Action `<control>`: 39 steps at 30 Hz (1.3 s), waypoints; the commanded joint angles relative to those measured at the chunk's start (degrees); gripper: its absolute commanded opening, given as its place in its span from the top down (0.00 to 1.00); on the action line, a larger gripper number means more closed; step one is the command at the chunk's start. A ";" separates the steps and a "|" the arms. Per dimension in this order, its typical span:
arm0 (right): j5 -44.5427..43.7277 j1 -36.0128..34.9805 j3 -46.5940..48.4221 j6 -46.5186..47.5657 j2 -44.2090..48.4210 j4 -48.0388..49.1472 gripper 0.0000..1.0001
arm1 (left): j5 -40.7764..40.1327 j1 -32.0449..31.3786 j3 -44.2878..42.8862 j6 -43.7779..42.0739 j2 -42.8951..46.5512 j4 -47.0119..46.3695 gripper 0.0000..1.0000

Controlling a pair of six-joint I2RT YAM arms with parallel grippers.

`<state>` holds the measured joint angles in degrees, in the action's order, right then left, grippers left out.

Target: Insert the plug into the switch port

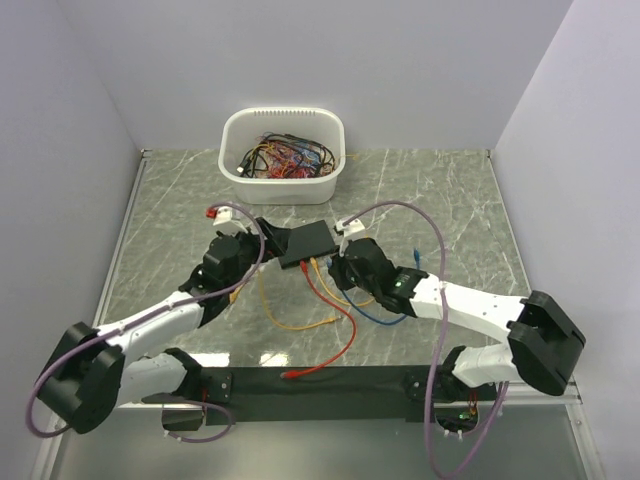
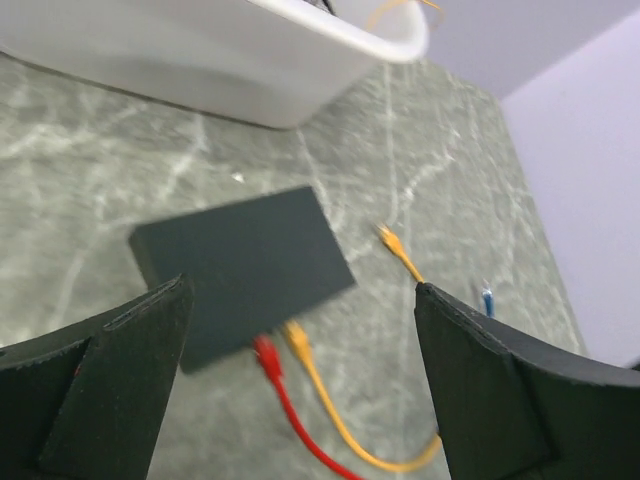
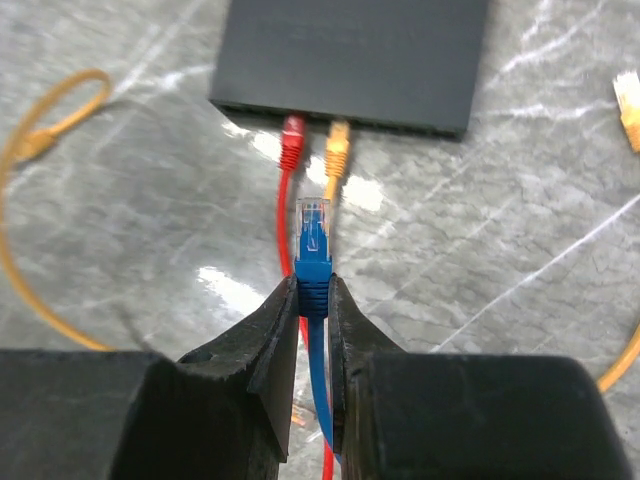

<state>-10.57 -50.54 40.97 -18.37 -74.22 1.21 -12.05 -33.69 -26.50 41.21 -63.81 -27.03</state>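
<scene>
On the left, the left gripper (image 2: 302, 300) is hanging with its two black fingers spread wide apart, grasping nothing. Just ahead of its fingertips a flat matte-black network switch (image 2: 245, 265) is lying on the grey-green marbled table (image 2: 100, 200), and beyond the switch a white oval tub (image 2: 230, 60) is standing. A red plug (image 2: 265, 352) and an orange plug (image 2: 296, 338) are sitting side by side in the switch edge nearest this gripper, their cables trailing back beneath it. Off its right finger, a loose orange plug (image 2: 388, 238) is lying on the table, apart from the switch. On the right, the right gripper (image 3: 314, 290) is pinching the blue plug (image 3: 313, 225) by its blue boot, jaws clenched on it, with the clear tip pointing straight ahead. The blue cable (image 3: 320, 380) is running back between the fingers. Ahead of this gripper, the row of switch ports (image 3: 400, 122) is facing it along the switch's near edge. The blue plug is sitting short of that edge, not touching it, lined up between the red and orange plugs. The free sockets are too dark to tell apart.
</scene>
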 commanded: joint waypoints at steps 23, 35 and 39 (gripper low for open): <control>-0.42 4.49 15.00 -1.40 -18.24 -9.30 1.00 | 43.07 17.78 -22.98 -9.22 -42.17 -18.85 0.07; -0.24 5.37 21.60 -1.32 -28.70 -10.44 1.00 | 48.00 17.78 -26.14 -8.69 -49.21 -17.18 0.11; -0.77 5.63 22.05 -1.67 -30.46 -10.09 1.00 | 49.49 17.78 -26.14 -8.17 -50.36 -17.89 0.12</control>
<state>-10.07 -45.54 60.55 -19.68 -103.90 -8.99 34.41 -16.10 -50.96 33.58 -113.01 -42.44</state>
